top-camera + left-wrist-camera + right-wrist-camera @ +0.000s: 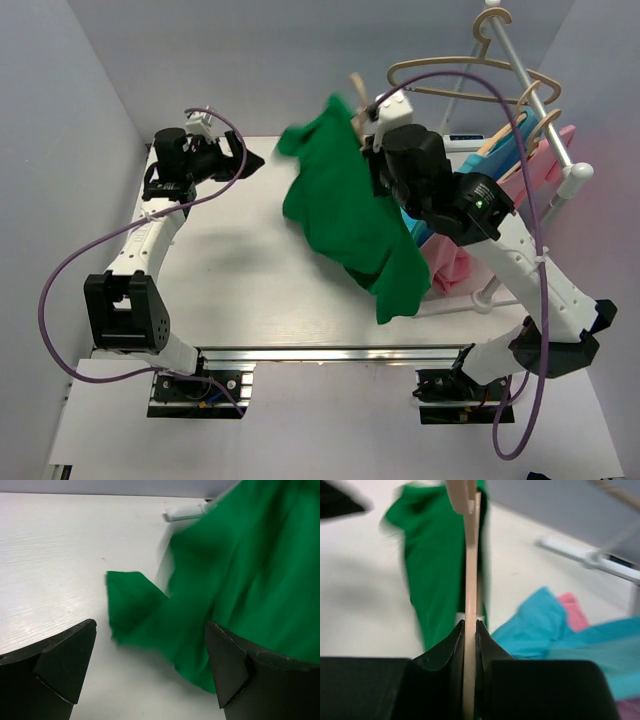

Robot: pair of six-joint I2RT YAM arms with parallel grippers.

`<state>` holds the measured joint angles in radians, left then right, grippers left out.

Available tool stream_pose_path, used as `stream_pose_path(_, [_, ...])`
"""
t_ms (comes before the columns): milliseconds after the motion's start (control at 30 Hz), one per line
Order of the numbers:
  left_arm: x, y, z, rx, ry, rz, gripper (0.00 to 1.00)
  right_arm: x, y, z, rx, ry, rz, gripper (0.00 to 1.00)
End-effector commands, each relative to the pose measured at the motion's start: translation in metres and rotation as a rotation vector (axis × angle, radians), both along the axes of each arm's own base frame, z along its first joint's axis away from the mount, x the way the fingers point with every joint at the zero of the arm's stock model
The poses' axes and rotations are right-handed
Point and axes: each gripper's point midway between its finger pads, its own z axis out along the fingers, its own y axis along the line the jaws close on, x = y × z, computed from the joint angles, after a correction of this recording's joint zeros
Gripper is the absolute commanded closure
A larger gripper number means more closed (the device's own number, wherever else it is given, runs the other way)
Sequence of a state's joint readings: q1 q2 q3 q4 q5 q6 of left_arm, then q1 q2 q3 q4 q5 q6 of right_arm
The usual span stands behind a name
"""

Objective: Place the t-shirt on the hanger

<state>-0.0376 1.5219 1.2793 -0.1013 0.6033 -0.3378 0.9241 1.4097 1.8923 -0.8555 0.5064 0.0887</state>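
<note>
The bright green t-shirt [350,215] hangs in the air over the table's middle, draped from the beige hanger [357,108] that my right gripper [372,130] holds up. In the right wrist view the right gripper [470,625] is shut on the hanger [471,555], with the green shirt [432,565] behind it. My left gripper [250,165] is open and empty at the table's far left, pointing at the shirt. In the left wrist view the left gripper [150,650] shows the blurred shirt [240,575] ahead of its fingers, apart from them.
A white rack [545,130] at the back right carries several beige hangers [470,70] and light blue [520,140] and pink [545,165] garments. A pink garment [450,265] lies at the rack's foot. The right wrist view shows blue cloth [545,625] below.
</note>
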Motion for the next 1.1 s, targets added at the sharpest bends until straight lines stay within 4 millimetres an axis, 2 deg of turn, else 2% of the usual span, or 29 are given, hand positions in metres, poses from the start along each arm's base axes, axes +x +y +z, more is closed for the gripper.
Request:
stream_pose_path(0, [0.006, 0.025, -0.006, 0.027, 0.026, 0.094, 0.02, 0.037, -0.065, 0.077, 0.143, -0.231, -0.465, 1.00])
stream_pose_path(133, [-0.002, 0.019, 0.005, 0.009, 0.028, 0.058, 0.02, 0.040, -0.046, 0.072, 0.174, -0.208, -0.400, 1.00])
stream_pose_path(267, [-0.019, 0.009, 0.037, -0.023, -0.021, 0.007, 0.02, 0.045, -0.035, 0.064, 0.235, -0.188, -0.389, 1.00])
stream_pose_path(300, [-0.024, 0.002, 0.042, -0.023, -0.030, -0.010, 0.02, 0.047, -0.030, 0.053, 0.235, -0.172, -0.386, 1.00])
stream_pose_path(333, [-0.036, -0.022, 0.047, -0.013, -0.039, -0.060, 0.02, 0.051, -0.025, 0.053, 0.275, -0.175, -0.387, 1.00])
stream_pose_path(367, [-0.050, -0.033, 0.060, 0.005, -0.087, -0.078, 0.02, 0.054, -0.021, 0.050, 0.300, -0.170, -0.390, 1.00])
stream_pose_path(400, [-0.057, -0.043, 0.064, 0.033, -0.118, -0.074, 0.02, 0.060, -0.018, 0.045, 0.310, -0.159, -0.395, 1.00])
stream_pose_path(433, [-0.078, -0.076, 0.069, 0.042, -0.153, -0.158, 0.02, 0.063, -0.014, 0.051, 0.345, -0.154, -0.392, 1.00])
stream_pose_path(467, [-0.091, -0.088, 0.074, 0.046, -0.184, -0.194, 0.02, 0.071, -0.007, 0.037, 0.315, -0.117, -0.398, 1.00])
stream_pose_path(500, [-0.111, -0.096, 0.079, 0.058, -0.229, -0.235, 0.02, 0.078, -0.006, 0.034, 0.339, -0.092, -0.422, 1.00])
stream_pose_path(533, [-0.130, -0.114, 0.084, 0.046, -0.265, -0.299, 0.02, 0.080, -0.007, 0.047, 0.378, -0.095, -0.437, 1.00])
stream_pose_path(567, [-0.140, -0.118, 0.077, 0.045, -0.268, -0.318, 0.02, 0.088, -0.003, 0.028, 0.335, -0.055, -0.460, 1.00])
stream_pose_path(600, [-0.160, -0.125, 0.088, 0.025, -0.306, -0.354, 0.02, 0.093, -0.003, 0.025, 0.372, -0.036, -0.495, 1.00])
stream_pose_path(700, [-0.183, -0.143, 0.098, 0.011, -0.360, -0.389, 0.02, 0.103, 0.010, 0.007, 0.418, 0.017, -0.506, 1.00])
stream_pose_path(800, [-0.189, -0.154, 0.108, 0.056, -0.403, -0.350, 0.02, 0.110, 0.024, -0.014, 0.425, 0.073, -0.506, 1.00])
stream_pose_path(867, [-0.175, -0.156, 0.100, 0.116, -0.389, -0.274, 0.02, 0.112, 0.031, -0.022, 0.441, 0.105, -0.518, 1.00])
stream_pose_path(933, [-0.170, -0.162, 0.094, 0.164, -0.391, -0.255, 0.02, 0.114, 0.036, -0.029, 0.454, 0.133, -0.521, 1.00])
stream_pose_path(967, [-0.157, -0.163, 0.083, 0.204, -0.370, -0.201, 0.02, 0.114, 0.039, -0.034, 0.454, 0.142, -0.518, 1.00])
stream_pose_path(1067, [-0.143, -0.174, 0.068, 0.277, -0.347, -0.148, 0.02, 0.116, 0.045, -0.042, 0.462, 0.169, -0.518, 1.00])
